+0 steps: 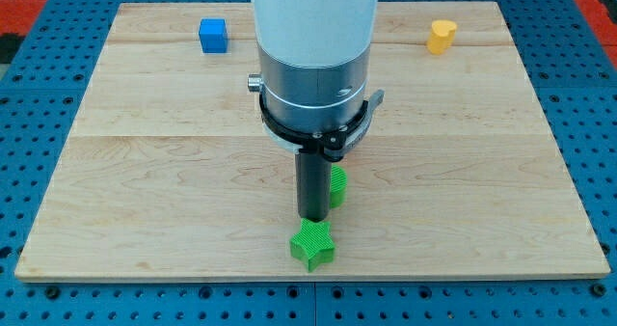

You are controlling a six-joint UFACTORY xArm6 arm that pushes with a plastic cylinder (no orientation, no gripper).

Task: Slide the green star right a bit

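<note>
- Four blocks show on the wooden counter (145, 172): a blue cube (213, 35) near the view's top left, a yellow block (442, 36) near the top right, and two green ones close together near the bottom middle
- One of the green pair, the green star (312, 245), lies close to the counter's bottom edge, whole and in plain sight; it is the block to be moved
- Another green block (337, 186) sits just above and a little to the right of the star, mostly hidden behind the rod, so its shape cannot be made out
- No claw exists on this arm, so nothing opens, closes or holds anything; it ends in a dark rod that can only push
- My tip (312, 217) stands just above the star's top point, very near or touching it; which of the two cannot be told from this angle
- Such a spot looks like a stop on the way, since a push from there would send the star toward the view's bottom, not right
- To slide the star right, my tip probably needs to go round to the star's left side and press from there
- Both far blocks are well apart from the work and should play no part
- Some risk lies in the other green block, close enough to be knocked as the rod moves round, and in the bottom edge, so near that a crooked push could tip the star off
</note>
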